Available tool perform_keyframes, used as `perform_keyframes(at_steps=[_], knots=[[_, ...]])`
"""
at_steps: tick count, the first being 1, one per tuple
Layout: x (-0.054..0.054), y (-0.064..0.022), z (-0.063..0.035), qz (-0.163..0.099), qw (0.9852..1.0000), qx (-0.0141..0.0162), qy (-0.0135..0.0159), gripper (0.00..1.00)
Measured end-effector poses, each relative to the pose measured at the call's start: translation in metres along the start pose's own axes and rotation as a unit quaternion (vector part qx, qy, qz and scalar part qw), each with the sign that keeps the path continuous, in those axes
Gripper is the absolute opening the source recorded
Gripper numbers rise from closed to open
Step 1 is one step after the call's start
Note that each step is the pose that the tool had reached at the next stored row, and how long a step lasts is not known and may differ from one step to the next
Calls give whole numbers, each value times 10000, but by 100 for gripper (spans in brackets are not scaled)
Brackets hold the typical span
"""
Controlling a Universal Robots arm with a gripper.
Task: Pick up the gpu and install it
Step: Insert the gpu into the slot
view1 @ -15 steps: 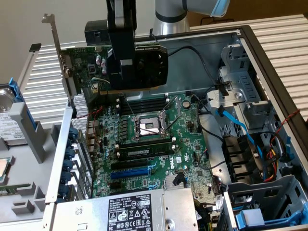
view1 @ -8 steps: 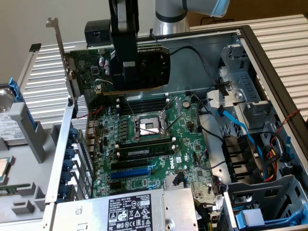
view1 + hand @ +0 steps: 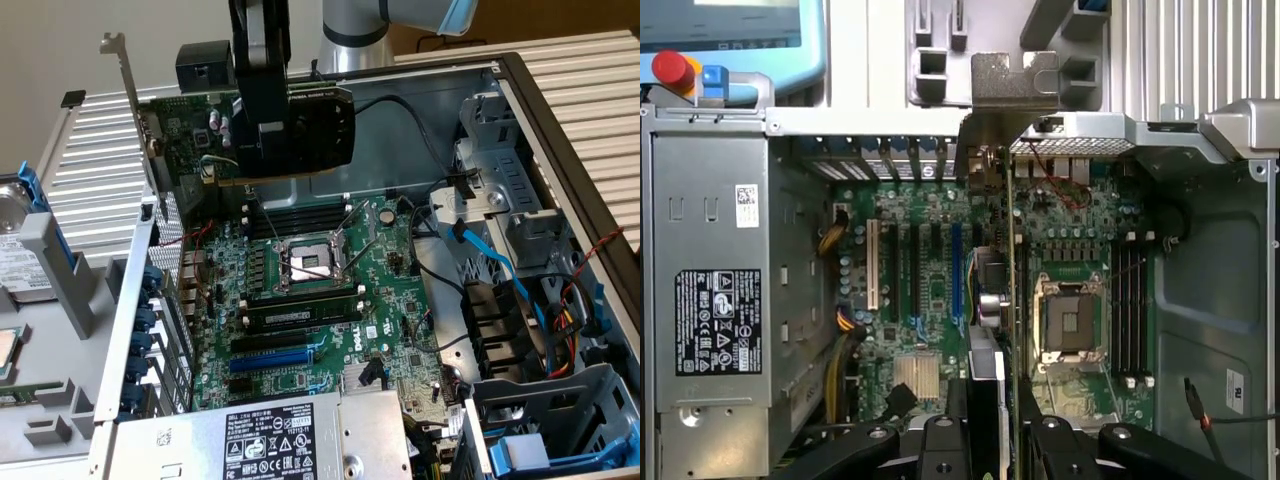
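The gpu [image 3: 320, 125], a green card with a black shroud and a silver end bracket [image 3: 128, 85], hangs upright above the far end of the open computer case. My gripper [image 3: 262, 140] is shut on its upper edge from above. In the wrist view the gpu [image 3: 986, 290] shows edge-on between my gripper's [image 3: 992, 432] two black fingers [image 3: 940, 440], over the motherboard [image 3: 920, 340] and next to the blue expansion slot [image 3: 957, 270]. In the exterior view that blue slot [image 3: 270, 360] lies nearer the camera than the card, close to the power supply.
The large green motherboard [image 3: 400, 280] carries an open CPU socket [image 3: 312, 262] and black memory sticks [image 3: 305, 312]. A grey power supply [image 3: 270, 435] sits at the near end. Blue cables [image 3: 490, 250] and a drive cage [image 3: 540, 420] fill the exterior view's right. A hard drive [image 3: 20, 255] lies outside the case.
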State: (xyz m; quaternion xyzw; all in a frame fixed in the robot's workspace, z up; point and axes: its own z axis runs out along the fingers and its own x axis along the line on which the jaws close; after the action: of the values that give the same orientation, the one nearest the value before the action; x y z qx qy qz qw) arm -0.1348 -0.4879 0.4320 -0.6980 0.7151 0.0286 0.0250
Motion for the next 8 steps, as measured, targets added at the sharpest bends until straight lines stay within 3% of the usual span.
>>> perform_keyframes(at_steps=[8], knots=[[72,-3,134,19,10000,1,-11,28]])
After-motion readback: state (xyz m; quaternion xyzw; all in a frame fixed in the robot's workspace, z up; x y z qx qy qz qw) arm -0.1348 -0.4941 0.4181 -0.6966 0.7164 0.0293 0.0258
